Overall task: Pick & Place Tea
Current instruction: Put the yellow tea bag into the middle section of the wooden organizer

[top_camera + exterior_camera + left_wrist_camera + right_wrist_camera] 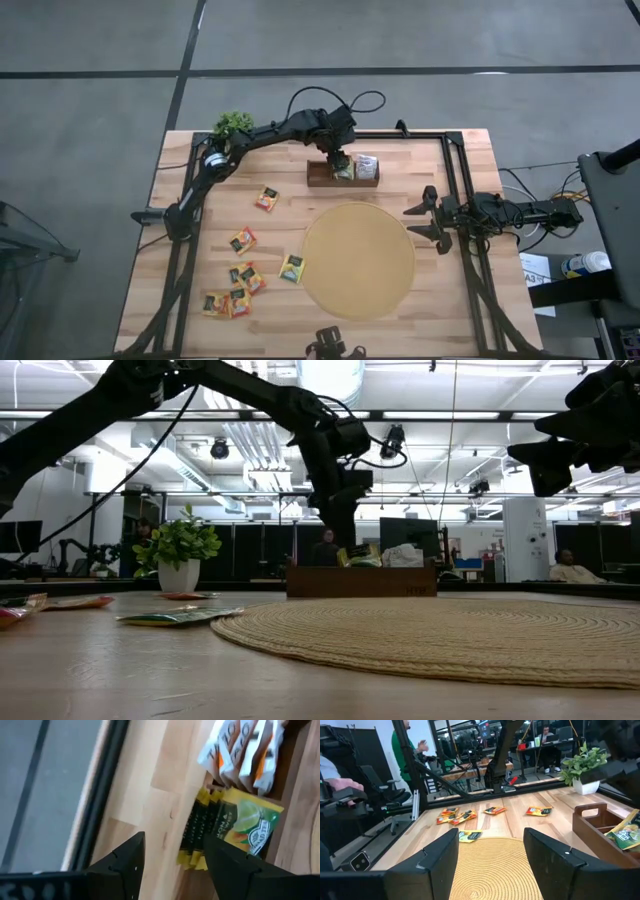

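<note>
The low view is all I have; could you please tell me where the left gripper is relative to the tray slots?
Observer: The left gripper hangs over the wooden tray, above its middle slot, fingers open and holding nothing.
Operator: Thank you. What sits in that slot?
Observer: Yellow-green sachets stand on edge there; white-and-orange sachets fill the neighbouring slot.
Operator: How many sachets remain loose on the table?
Observer: About eight loose sachets lie left of the round mat.
Operator: And the right arm?
Observer: The right gripper waits open at the mat's right edge.
</note>
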